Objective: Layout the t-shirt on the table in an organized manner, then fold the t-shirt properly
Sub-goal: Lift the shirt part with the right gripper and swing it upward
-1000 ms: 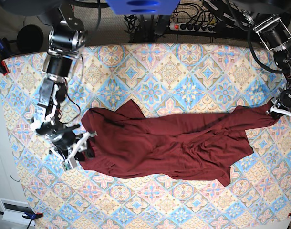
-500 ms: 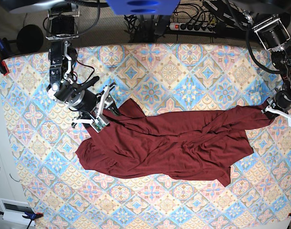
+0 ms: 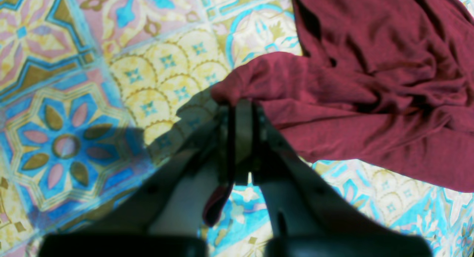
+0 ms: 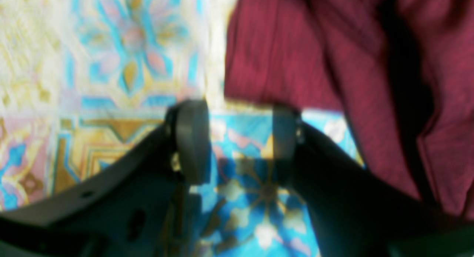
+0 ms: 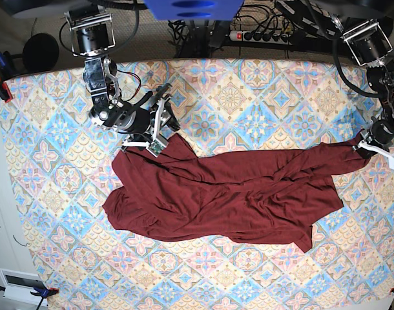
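1. Where the worktop (image 5: 248,84) begins on the base view's left, the right claw (image 5: 159,134) hangs with its jaws spread and empty, just at the upper-left edge of the t-shirt (image 5: 229,194).
2. Crumpled, the maroon t-shirt sprawls across the worktop's middle.
3. Far right, the left claw (image 5: 368,147) pinches the t-shirt's stretched-out tip.
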Robot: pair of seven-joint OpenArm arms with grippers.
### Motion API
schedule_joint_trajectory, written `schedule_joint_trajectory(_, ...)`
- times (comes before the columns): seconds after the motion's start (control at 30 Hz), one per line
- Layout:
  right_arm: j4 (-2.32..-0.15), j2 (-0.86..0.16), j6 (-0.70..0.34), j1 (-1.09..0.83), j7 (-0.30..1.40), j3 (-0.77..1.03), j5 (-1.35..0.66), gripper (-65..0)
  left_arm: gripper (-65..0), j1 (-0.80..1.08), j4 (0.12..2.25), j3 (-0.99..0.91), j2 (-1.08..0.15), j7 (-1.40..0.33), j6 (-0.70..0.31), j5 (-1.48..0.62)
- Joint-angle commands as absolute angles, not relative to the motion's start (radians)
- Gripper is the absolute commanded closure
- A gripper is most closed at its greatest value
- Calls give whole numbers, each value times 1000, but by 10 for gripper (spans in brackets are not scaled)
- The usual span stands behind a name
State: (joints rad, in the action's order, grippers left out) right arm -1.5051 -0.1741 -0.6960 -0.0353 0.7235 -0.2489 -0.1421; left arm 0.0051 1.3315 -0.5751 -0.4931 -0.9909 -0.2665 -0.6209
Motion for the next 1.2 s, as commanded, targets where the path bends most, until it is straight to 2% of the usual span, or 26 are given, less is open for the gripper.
schedule_joint_trajectory(0.0, -1511, -173, -698, -18, 705, -249, -153, -275, 0, -8, 1351, -581, -518, -972, -271, -633)
schedule_joint_trajectory(0.17, -1491, -114, -698, -10, 694, -242, -151, -275, 0, -8, 1351, -581, -518, -972, -271, -633)
schedule_joint_trajectory(0.57, -1491, -113, -698, 45, 693, -240, -151, -275, 0, 16, 1351, -581, -519, -970, -271, -634)
schedule_joint_trajectory(0.73, -1468, -113, -698, 139, 691, -245, -151, -275, 0, 19, 1351, -581, -518, -970, -271, -634)
schedule_joint_trajectory(0.93, -1349, -113, -698, 142, 638, -249, -151, -275, 0, 19, 1351, -581, -518, -970, -272, -634)
schedule_joint_trajectory(1.17, -1343, -113, -698, 133, 634, -269, -151, -275, 0, 19, 1351, -581, -518, -970, -272, -634)
